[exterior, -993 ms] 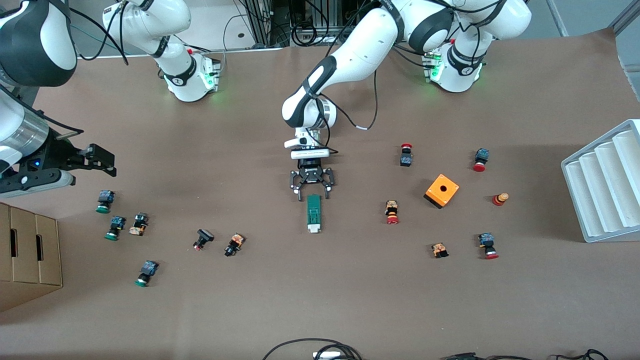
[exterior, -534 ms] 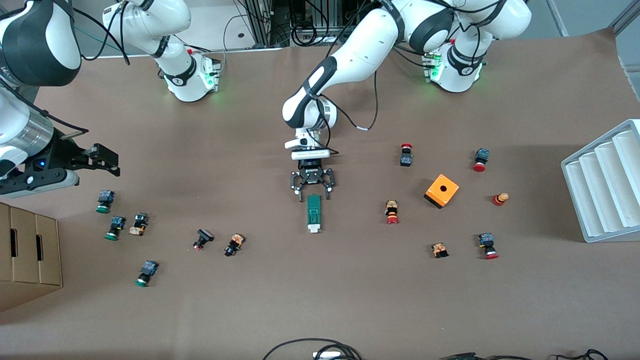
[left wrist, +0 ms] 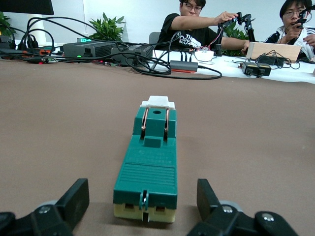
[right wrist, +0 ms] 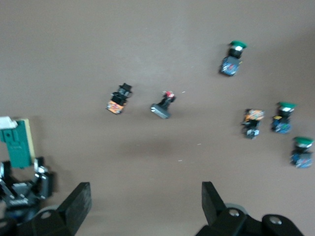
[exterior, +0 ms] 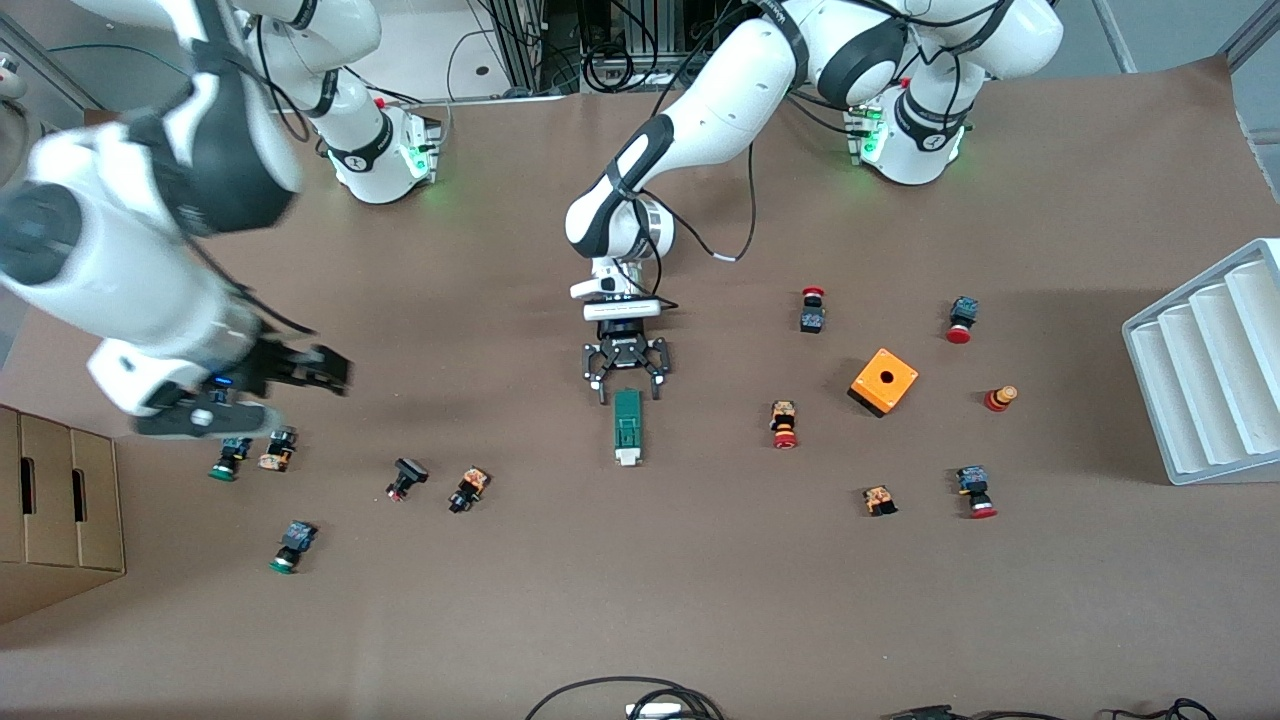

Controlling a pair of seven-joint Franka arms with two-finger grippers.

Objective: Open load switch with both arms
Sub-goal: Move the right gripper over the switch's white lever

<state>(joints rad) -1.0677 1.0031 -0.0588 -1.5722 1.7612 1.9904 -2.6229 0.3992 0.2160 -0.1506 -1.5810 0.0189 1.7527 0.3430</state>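
Our right gripper [exterior: 325,370] has swung in over the table's push buttons [exterior: 250,455], jaws spread wide and empty. Our left gripper [exterior: 627,378] straddles the load switch [exterior: 627,427] end — jaws apart, ready to pinch it.

Left arm reaches from its base to mid-worktop, wrist bent down, forearm lowered. Left gripper [exterior: 626,383] low at worktop level, fingers [left wrist: 74,199] spread wide apart, nothing between pads. Right arm raised above worktop at its own end, elbow high, blurred. Right gripper [exterior: 325,371] up in air, fingers [right wrist: 78,201] fully apart, empty.
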